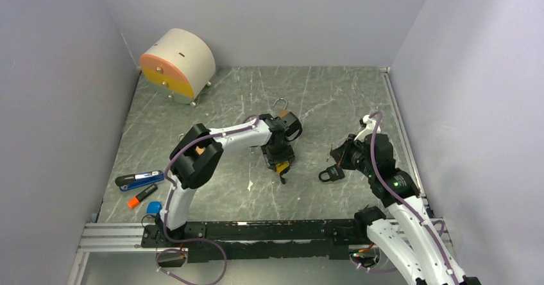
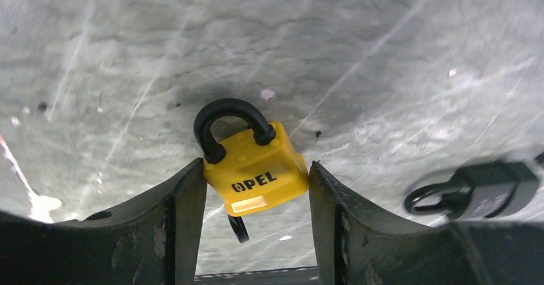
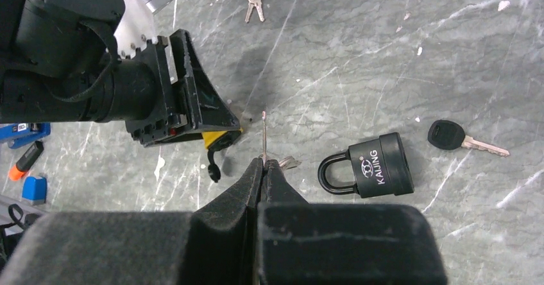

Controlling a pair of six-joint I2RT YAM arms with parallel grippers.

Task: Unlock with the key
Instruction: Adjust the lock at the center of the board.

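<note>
Left tool: its two fingers press on both sides of the yellow padlock, so it has hold of it.
Right tool: squeezed tight on a thin silver key, tip pointing to 12 o'clock.
Yellow padlock: near the middle of the bench, its black hoop closed. A small black bit hangs under it, and I cannot tell what it is.
Gap: the silver key is near the lock, at 3 o'clock from it, not touching.
Done: lock grabbed, key grabbed.
Left to do: I think the key must go in the hole and turn, so the hoop pops open.
Other things: a black padlock and a black-headed key lie at 3 o'clock of the silver key.
</note>
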